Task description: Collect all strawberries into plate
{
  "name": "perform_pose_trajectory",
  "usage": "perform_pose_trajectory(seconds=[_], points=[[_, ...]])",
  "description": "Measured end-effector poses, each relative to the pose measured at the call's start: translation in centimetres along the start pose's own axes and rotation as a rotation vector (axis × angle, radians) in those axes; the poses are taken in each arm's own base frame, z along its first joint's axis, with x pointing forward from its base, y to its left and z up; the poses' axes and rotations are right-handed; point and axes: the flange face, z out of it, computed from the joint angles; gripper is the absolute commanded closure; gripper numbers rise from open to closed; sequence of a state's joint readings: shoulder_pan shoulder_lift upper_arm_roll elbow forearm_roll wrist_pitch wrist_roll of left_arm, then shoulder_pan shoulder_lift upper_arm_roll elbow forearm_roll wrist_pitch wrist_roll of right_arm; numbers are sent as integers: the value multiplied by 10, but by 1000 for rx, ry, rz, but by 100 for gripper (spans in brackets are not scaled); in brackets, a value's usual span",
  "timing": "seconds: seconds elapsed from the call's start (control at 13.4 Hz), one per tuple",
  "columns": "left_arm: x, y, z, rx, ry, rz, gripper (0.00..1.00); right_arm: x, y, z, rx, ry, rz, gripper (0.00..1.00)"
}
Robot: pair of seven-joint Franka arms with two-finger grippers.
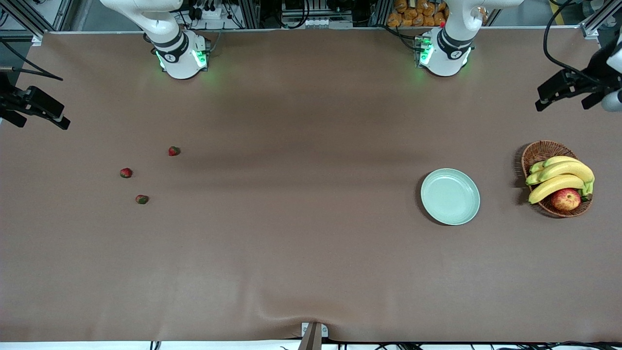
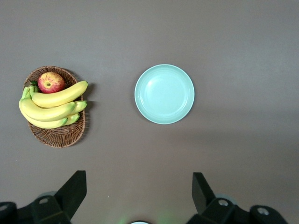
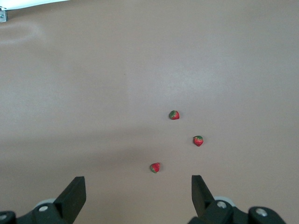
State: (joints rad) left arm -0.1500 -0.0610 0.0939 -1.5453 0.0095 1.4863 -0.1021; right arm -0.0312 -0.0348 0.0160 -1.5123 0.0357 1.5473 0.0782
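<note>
Nearest the front camera sits the plate, empty, beside the basket, while three strawberries lie well apart toward the right arm's end; both grippers hover wide open, holding nothing.

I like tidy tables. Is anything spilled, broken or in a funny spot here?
Nothing is spilled or broken. Three strawberries just lie loose on the table toward the right arm's end, while the plate sits bare toward the left arm's end beside the basket of bananas and an apple.
</note>
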Motion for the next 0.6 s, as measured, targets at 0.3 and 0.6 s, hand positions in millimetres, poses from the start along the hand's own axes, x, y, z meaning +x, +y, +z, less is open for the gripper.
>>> perform_pose_trajectory(seconds=[0.3,0.6], points=[[9,-1,5,3,-5,-23,0,0,-1,0,0,0,-1,0],[8,-2,6,5,-25,-24,0,0,-1,0,0,-1,-1,0]])
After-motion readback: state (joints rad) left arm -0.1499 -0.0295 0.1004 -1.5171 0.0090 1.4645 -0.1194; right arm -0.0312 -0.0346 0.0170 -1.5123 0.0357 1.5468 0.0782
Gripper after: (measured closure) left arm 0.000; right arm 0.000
